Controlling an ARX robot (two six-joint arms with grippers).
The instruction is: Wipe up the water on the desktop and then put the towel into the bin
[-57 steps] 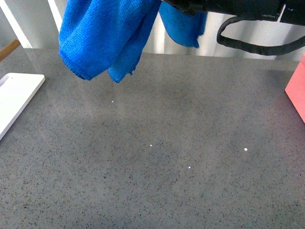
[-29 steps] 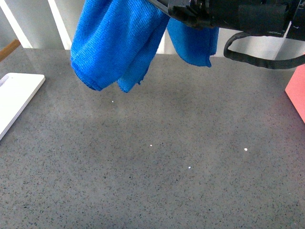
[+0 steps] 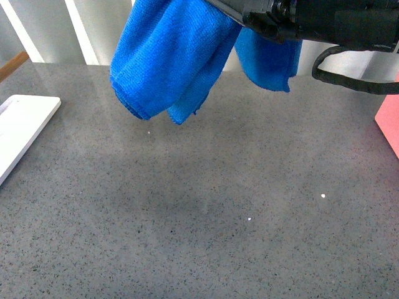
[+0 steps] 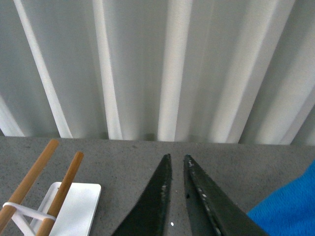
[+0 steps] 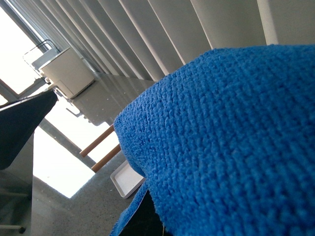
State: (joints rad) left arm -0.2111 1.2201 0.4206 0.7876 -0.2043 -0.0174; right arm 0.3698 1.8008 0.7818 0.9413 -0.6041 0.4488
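Observation:
The blue towel (image 3: 168, 56) hangs in folds from my right gripper (image 3: 249, 15) at the top of the front view, clear above the grey speckled desktop (image 3: 206, 212). The gripper is shut on the towel; its fingertips are hidden by cloth. In the right wrist view the towel (image 5: 231, 142) fills most of the picture. My left gripper (image 4: 176, 158) is shut and empty, out of the front view, pointing level toward the wall; a corner of the towel (image 4: 290, 211) shows beside it. Small white specks (image 3: 323, 196) lie on the desktop.
A white tray (image 3: 22, 128) sits at the left edge, also in the left wrist view (image 4: 74, 206) with two wooden rods (image 4: 64, 189). A pink bin's edge (image 3: 389, 121) is at the right. A white slatted wall (image 4: 162, 69) stands behind the desk.
My right gripper has carried the hanging towel to the right over the desktop. The speck near the middle no longer shows.

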